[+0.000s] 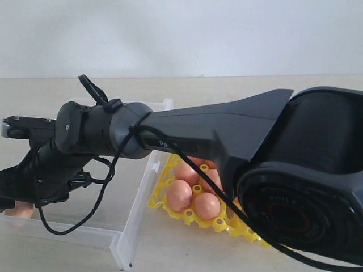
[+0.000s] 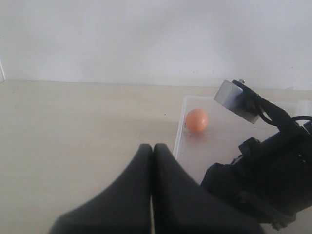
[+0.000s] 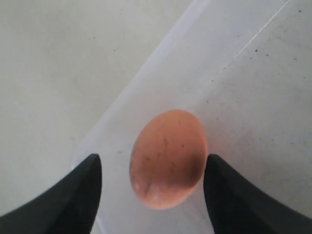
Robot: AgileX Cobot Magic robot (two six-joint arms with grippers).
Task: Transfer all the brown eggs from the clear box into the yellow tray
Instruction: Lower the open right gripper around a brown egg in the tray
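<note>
1. In the right wrist view, the right gripper [image 3: 153, 161] hangs over a smooth, pinkish-brown oval egg [image 3: 168, 158] with faint dark specks. Its two black fingers [image 3: 83, 195] stand wide, one on each side of the egg. One finger shows a clear gap to the shell. The other sits at the shell's edge, and I cannot tell whether it touches.
2. The same view shows the egg lying on the floor of the shallow clear box [image 3: 146, 80] of transparent plastic, close to one low wall, with the pale beige tabletop [image 3: 58, 73] beyond it.
3. The exterior view also shows these jaws. The bulky black right arm [image 1: 227, 130] reaches across from the right to the left end of the clear box. Only a sliver of an egg peeps out beneath the gripper, at the lower left edge.
4. Only the exterior view shows the bright yellow tray [image 1: 218, 225] of latticed plastic, just beside the box's long wall. At least six brown eggs [image 1: 178, 194] sit in its cups, and the arm hides the rest of the tray.
5. Only the left wrist view shows the left gripper [image 2: 152, 151]. Its black fingers are pressed together with nothing between them, over bare tabletop outside the box. This view also shows one egg near a corner of the box, with the right gripper's body beside it. I cannot tell whether it is the same egg.
</note>
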